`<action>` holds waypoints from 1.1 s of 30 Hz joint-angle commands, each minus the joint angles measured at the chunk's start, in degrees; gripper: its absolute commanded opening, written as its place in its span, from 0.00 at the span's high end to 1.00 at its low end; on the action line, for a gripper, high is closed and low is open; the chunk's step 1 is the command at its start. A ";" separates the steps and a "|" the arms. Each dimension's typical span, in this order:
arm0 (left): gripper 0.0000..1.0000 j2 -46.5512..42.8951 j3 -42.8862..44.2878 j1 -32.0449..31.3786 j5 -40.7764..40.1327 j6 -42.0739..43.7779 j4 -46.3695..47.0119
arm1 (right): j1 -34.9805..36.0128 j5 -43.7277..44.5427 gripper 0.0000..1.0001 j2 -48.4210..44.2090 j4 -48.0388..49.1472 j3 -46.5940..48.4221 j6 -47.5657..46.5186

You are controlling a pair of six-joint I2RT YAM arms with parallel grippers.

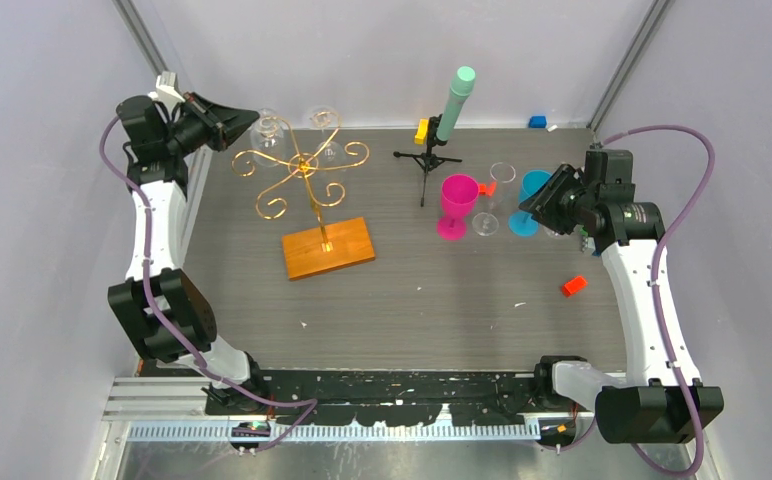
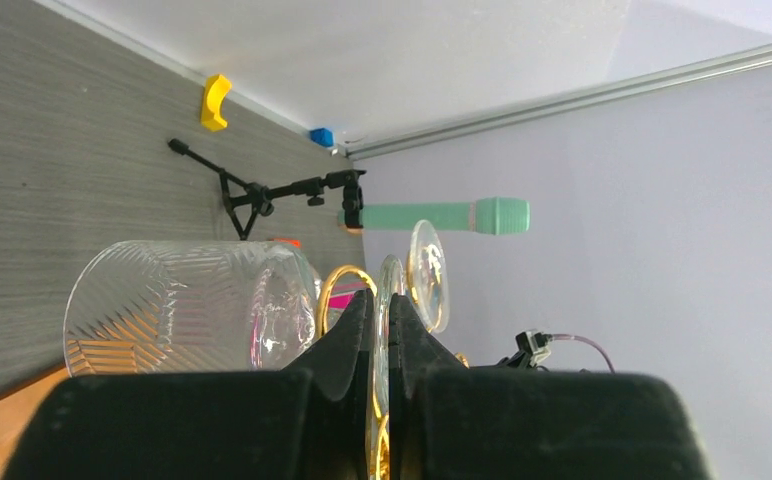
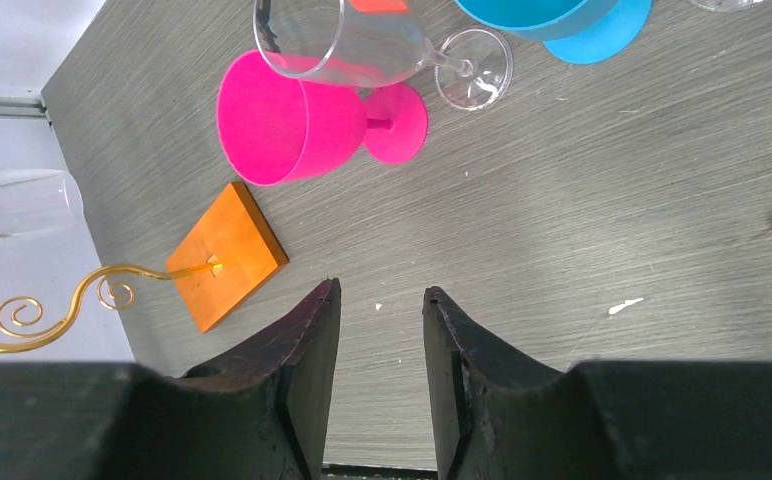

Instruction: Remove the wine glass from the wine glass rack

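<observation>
The left gripper (image 2: 382,302) is pinched narrow on the foot of the wine glass (image 2: 192,305), which hangs on the wine glass rack (image 1: 307,165) near the table's (image 1: 442,300) far-left corner. The right gripper (image 3: 380,310) is part-open and empty by the right edge. Grasp made; lift-off outstanding.

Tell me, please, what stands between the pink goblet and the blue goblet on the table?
A clear wine glass stands upright between the pink goblet and the blue goblet. The top external view shows this best.
</observation>
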 commanded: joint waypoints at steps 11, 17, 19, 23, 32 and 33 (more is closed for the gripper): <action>1.00 -1.12 0.27 -1.07 -2.75 -9.95 14.91 | 0.32 0.44 0.59 -1.84 2.86 -1.14 0.01; 1.00 -0.91 -0.19 -1.90 -3.22 -8.67 13.36 | 0.31 0.44 0.59 -1.88 2.86 -1.12 0.02; 1.00 -1.19 -0.27 -1.90 -3.84 -8.07 12.68 | 0.31 0.51 0.59 -1.82 2.91 -1.10 -0.09; 1.00 -0.88 0.26 -1.90 -4.65 -8.44 12.05 | 0.36 0.45 0.59 -1.63 3.04 -1.08 0.05; 1.00 -0.56 -0.09 -2.03 -7.80 -10.08 11.88 | 0.35 0.26 0.59 -1.51 3.54 -1.11 0.33; 1.00 -0.53 -0.22 -2.11 -7.86 -10.55 12.11 | 0.35 0.27 0.59 -1.60 3.51 -1.10 0.31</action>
